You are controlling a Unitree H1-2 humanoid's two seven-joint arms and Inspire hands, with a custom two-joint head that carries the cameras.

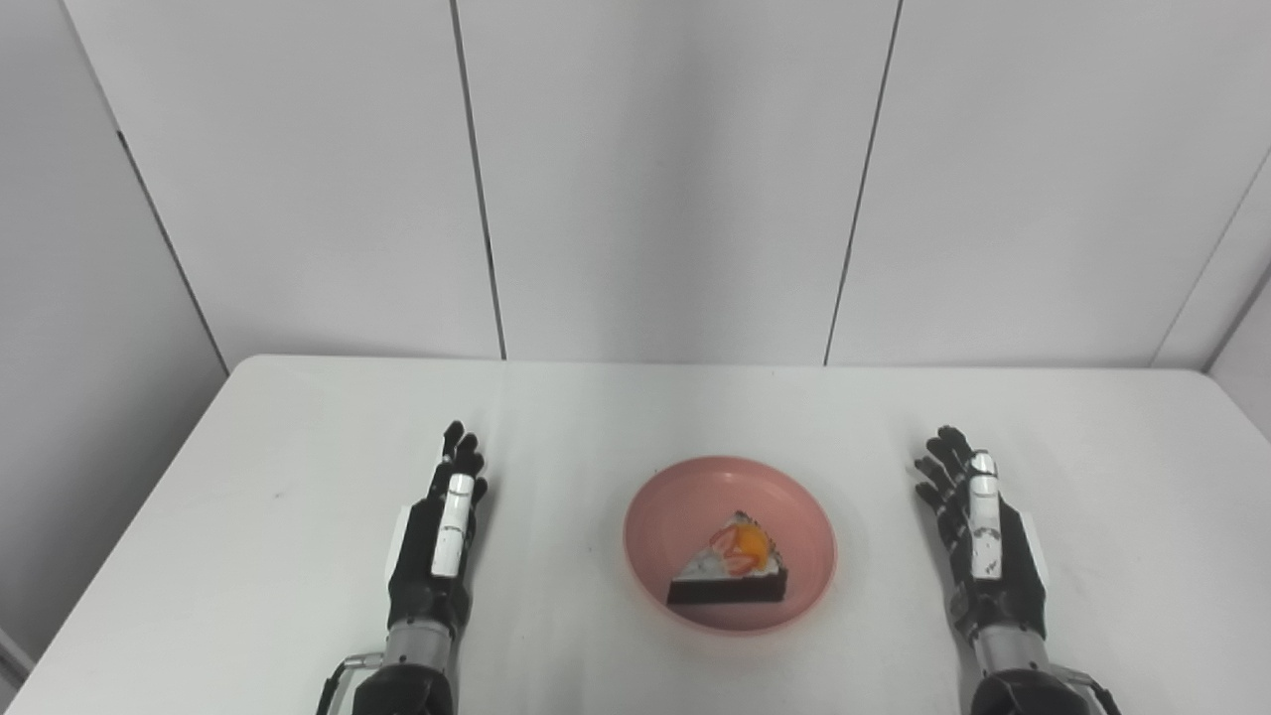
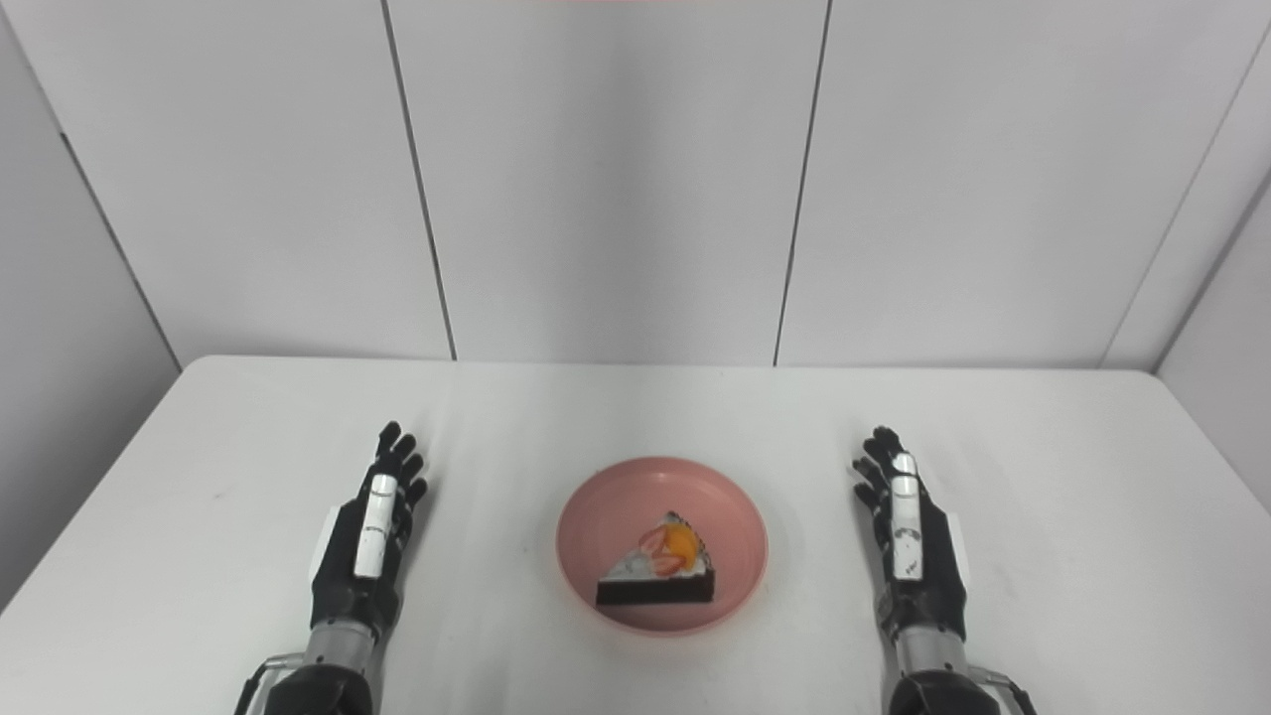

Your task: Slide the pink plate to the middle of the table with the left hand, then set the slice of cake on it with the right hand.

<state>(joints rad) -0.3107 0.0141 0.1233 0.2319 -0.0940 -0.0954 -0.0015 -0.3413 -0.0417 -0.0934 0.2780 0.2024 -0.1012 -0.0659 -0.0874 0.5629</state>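
We note the fingers [image 1: 459, 452] of the left hand [image 1: 437, 546] stretched forward and only slightly apart, black with a white strip along the thumb side, holding nothing. The hand stands edge-on to the surface [image 1: 248, 516], palm turned inward toward the middle; whether it touches the surface or hangs just above it we cannot tell. The fingers [image 1: 943, 467] of the right hand [image 1: 983, 546] are likewise extended and a little more fanned, also empty, palm facing inward, in a mirrored pose on the other side.

Between the two hands, well apart from each, sits the pink plate [image 1: 675, 497], a shallow round dish, roughly at the middle of the surface's width and toward its near edge. The slice of cake [image 1: 733, 571] lies inside the plate, in its middle part: a wedge with a dark brown side facing us, white top, red strawberry pieces and an orange-yellow fruit piece on it. Its point is directed to the left.

Both wrists show grey metal cuffs, and dark forearms enter from the bottom edge.

The surface is white and plain. Behind it stand pale grey wall panels [image 1: 665, 179] with dark vertical seams. We read no brand, label or writing on any item.
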